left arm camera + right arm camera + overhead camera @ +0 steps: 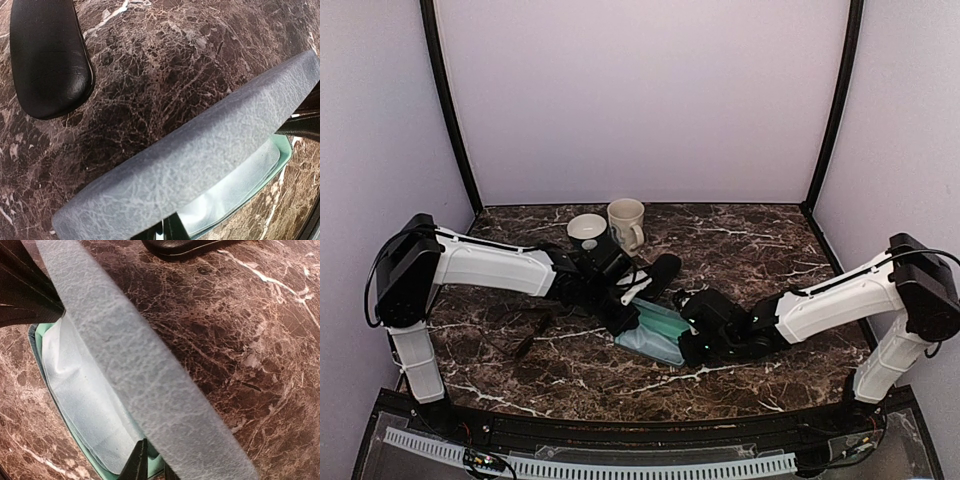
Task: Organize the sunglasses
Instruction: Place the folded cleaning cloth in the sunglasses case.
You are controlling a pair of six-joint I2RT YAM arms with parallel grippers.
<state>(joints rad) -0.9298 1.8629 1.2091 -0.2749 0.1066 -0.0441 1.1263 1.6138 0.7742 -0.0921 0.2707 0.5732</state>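
Observation:
The grey-blue case (pixel 655 335) lies open mid-table, with a teal lining and a white cloth (pixel 85 400) inside. My left gripper (pixel 625 308) is shut on its raised lid (pixel 190 160), its fingertips (pixel 187 227) just under the lid's edge. My right gripper (pixel 695 335) is shut on the case's near end, with one finger (pixel 137 465) inside over the lining and the other mostly hidden behind the lid (pixel 150 375). A thin dark shape on the marble at the left looks like the black sunglasses (pixel 527 338). The brownish pair cannot be made out.
A black oblong case (pixel 660 272) lies just behind the open case, also in the left wrist view (pixel 47 55). A dark mug (pixel 587 230) and a cream mug (pixel 627 222) stand at the back. The pale walls enclose the marble table (pixel 770 250).

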